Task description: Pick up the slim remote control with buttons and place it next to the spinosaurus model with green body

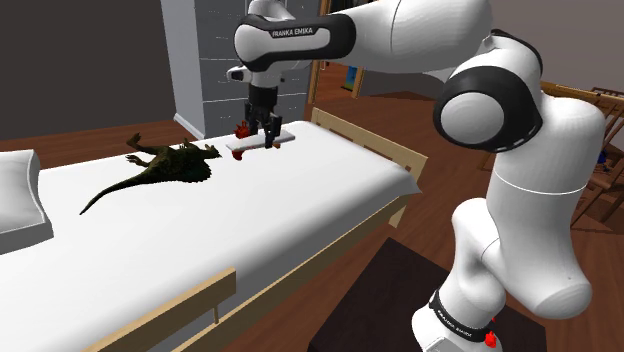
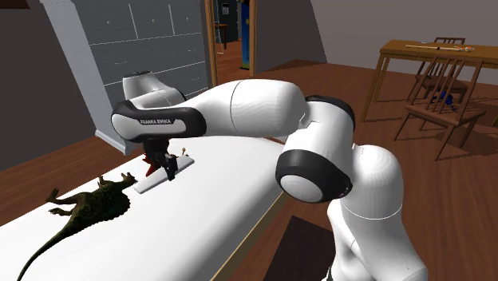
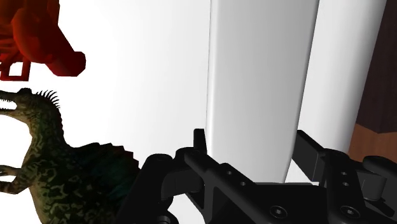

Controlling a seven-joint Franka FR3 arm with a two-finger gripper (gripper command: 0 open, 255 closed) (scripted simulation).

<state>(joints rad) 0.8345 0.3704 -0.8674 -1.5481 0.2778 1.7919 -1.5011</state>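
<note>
Shoulder view, leftmost: green spinosaurus (image 1: pixel 160 166) lying flat on the white bed (image 1: pixel 300 215)
Red thing (image 1: pixel 241 130): small, just beside the gripper
Remote (image 1: pixel 285 138): plain white slab, near the spinosaurus's head
Gripper (image 1: pixel 263 140): fingers clamped across the remote's middle

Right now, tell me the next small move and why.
Probably carry the remote a little closer to the dinosaur, then set it down: the gripper looks shut on it, and a strip of bed separates the two.
</note>
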